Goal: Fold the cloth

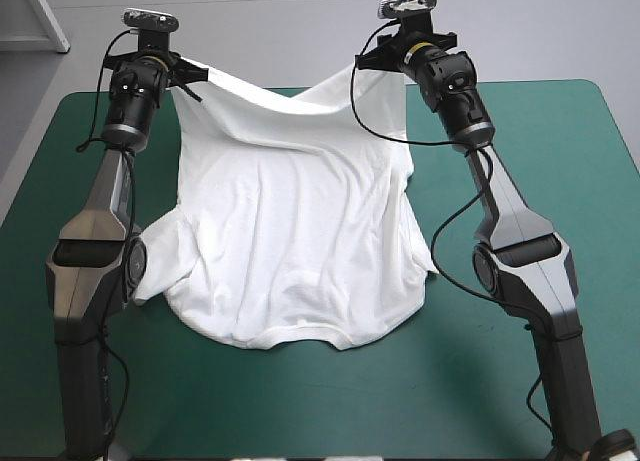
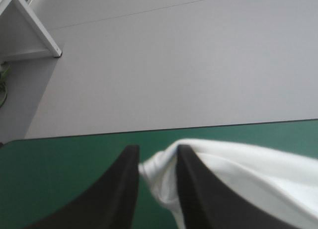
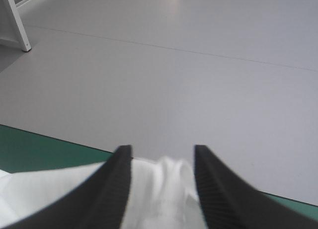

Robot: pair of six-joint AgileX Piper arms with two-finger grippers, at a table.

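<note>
The white T-shirt point(image 1: 290, 231) hangs lifted near the table's far edge, held by two corners, its lower part with the sleeves and collar end draped on the teal-green cover point(image 1: 540, 141). My left gripper point(image 1: 188, 74) is opening around the T-shirt at its far left corner; in the left wrist view the left gripper point(image 2: 156, 162) has a white fold point(image 2: 159, 177) between the black fingers. My right gripper point(image 1: 368, 63) is opening around the T-shirt at its far right corner, and white cloth point(image 3: 161, 189) fills the gap of the right gripper point(image 3: 163, 154) in its own view.
The table's far edge point(image 2: 223, 124) lies just ahead of both grippers, with grey floor beyond. Bare cover lies to the left point(image 1: 50, 171) and right of the shirt and along the near side point(image 1: 330, 401).
</note>
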